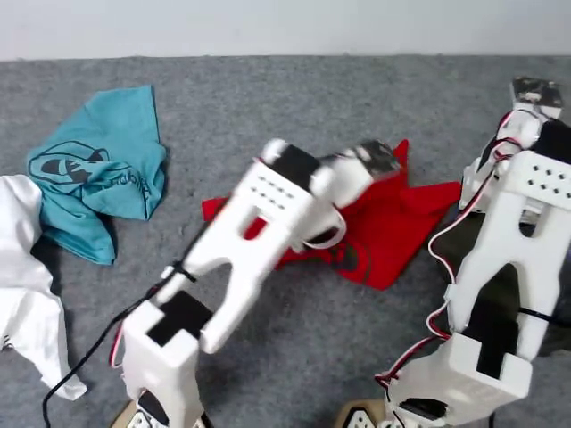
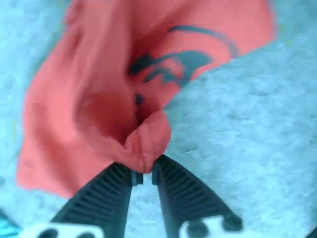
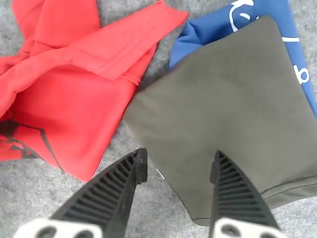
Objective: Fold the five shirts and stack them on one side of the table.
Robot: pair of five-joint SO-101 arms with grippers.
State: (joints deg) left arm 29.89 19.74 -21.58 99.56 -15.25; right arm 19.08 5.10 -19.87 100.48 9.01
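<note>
A red shirt lies crumpled in the middle of the grey table. My left gripper is shut on a bunched fold of the red shirt and holds it slightly above the surface; in the high view the left gripper is over the shirt's middle. My right gripper stands open just above the edge of a folded olive-grey shirt, which rests on a blue shirt. The red shirt lies right beside that pile.
A teal shirt sits crumpled at the far left, and a white shirt lies at the left edge. Bare grey felt stretches between the two arm bases. A pale wall borders the far side of the table.
</note>
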